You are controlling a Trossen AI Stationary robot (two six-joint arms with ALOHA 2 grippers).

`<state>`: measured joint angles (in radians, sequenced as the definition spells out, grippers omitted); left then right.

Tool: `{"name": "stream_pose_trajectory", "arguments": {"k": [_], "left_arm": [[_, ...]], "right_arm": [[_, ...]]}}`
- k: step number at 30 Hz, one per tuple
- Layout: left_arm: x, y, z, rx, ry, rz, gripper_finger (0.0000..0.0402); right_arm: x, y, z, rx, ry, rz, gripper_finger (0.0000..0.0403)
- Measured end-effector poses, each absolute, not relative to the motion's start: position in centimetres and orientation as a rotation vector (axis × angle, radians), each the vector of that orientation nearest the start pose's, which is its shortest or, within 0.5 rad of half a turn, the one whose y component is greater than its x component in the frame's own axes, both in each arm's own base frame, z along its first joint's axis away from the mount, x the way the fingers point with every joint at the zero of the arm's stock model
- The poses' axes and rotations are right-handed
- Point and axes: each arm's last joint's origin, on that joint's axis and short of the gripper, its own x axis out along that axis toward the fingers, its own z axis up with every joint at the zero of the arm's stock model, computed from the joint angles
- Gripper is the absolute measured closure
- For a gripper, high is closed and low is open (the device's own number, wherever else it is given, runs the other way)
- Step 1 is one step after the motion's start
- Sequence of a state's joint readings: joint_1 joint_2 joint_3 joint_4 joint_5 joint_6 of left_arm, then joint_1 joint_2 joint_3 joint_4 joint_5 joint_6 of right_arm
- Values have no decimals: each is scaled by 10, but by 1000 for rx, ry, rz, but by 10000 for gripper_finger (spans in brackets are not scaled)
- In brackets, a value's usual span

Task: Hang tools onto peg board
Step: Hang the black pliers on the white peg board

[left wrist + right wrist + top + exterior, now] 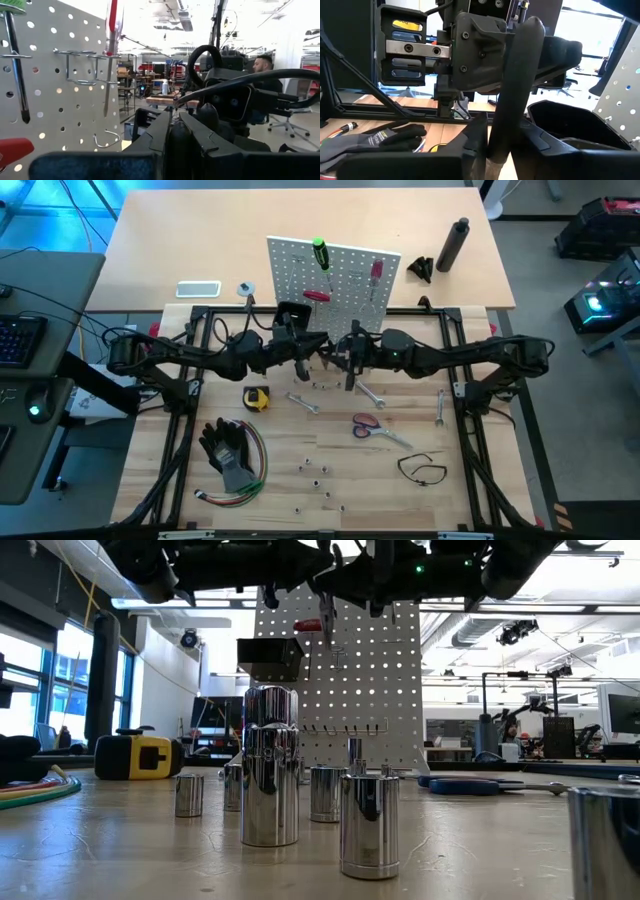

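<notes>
The white peg board (335, 275) stands upright at the far middle of the table. A green screwdriver (320, 252) and a red one (376, 275) hang on it, and a black bin (290, 313) sits on its front. My left gripper (302, 352) and right gripper (346, 358) meet fingertip to fingertip just in front of the board, above the table. The left is shut on a dark rod-like tool (520, 75), and the right is opening around it. A yellow tape measure (257, 397), wrenches (303, 402), red scissors (366, 425) and a black loop (420, 468) lie flat on the tabletop. My left gripper has a dark thin part (176, 142) between its two fingers, which come roughly level from the table's left. Which part of the tool this is cannot be told. It is lifted clear of the table. My right gripper is opening around the dark tool's shaft (501, 135), its two fingers coming level from the table's right. The shaft runs on past the fingertips toward my left gripper (470, 45). The tool is clear of the table.
Black gloves with coloured wires (228, 450) lie near left. Small chrome sockets (315, 472) stand scattered at the near middle. A black cylinder (455, 242) and a phone (198, 289) lie beyond the work mat. Empty hooks (75, 65) stick out of the board.
</notes>
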<state>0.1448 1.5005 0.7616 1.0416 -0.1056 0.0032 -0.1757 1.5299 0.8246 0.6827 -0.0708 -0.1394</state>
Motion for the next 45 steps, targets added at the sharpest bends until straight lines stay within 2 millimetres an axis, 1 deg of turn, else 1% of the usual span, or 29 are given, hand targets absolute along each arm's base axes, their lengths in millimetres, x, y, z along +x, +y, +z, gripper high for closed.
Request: {"name": "stream_pose_trajectory", "arguments": {"k": [3, 6, 8, 10, 12, 14, 17, 19, 23, 33, 36, 40, 45], "left_arm": [[311, 48, 276, 10, -311, 235, 374], [310, 47, 281, 6, -344, 213, 374], [311, 46, 283, 2, -350, 201, 374], [312, 46, 285, 6, -355, 187, 374], [313, 46, 287, 7, -348, 181, 374], [314, 46, 287, 11, -338, 184, 374], [315, 46, 285, 10, -311, 187, 374], [316, 46, 283, 12, -291, 190, 374], [316, 46, 282, 13, -273, 191, 374], [318, 46, 274, 44, -207, 193, 374], [318, 47, 274, 58, -204, 201, 374], [318, 47, 274, 80, -200, 206, 374], [318, 47, 274, 80, -201, 206, 374]], "right_arm": [[327, -56, 252, -129, 28, -111, 311], [327, -57, 248, -105, 43, -122, 284], [327, -57, 248, -106, 39, -123, 275], [328, -57, 248, -107, 28, -122, 274], [328, -57, 247, -105, 30, -122, 283], [329, -57, 246, -102, 26, -122, 301], [329, -57, 246, -102, 29, -118, 327], [329, -57, 246, -102, 28, -118, 336], [329, -57, 247, -109, 23, -112, 338], [329, -57, 247, -110, 21, -99, 313], [329, -59, 247, -106, 32, -105, 328], [328, -61, 247, -104, 35, -98, 370], [328, -61, 247, -120, 33, -111, 371]]}}
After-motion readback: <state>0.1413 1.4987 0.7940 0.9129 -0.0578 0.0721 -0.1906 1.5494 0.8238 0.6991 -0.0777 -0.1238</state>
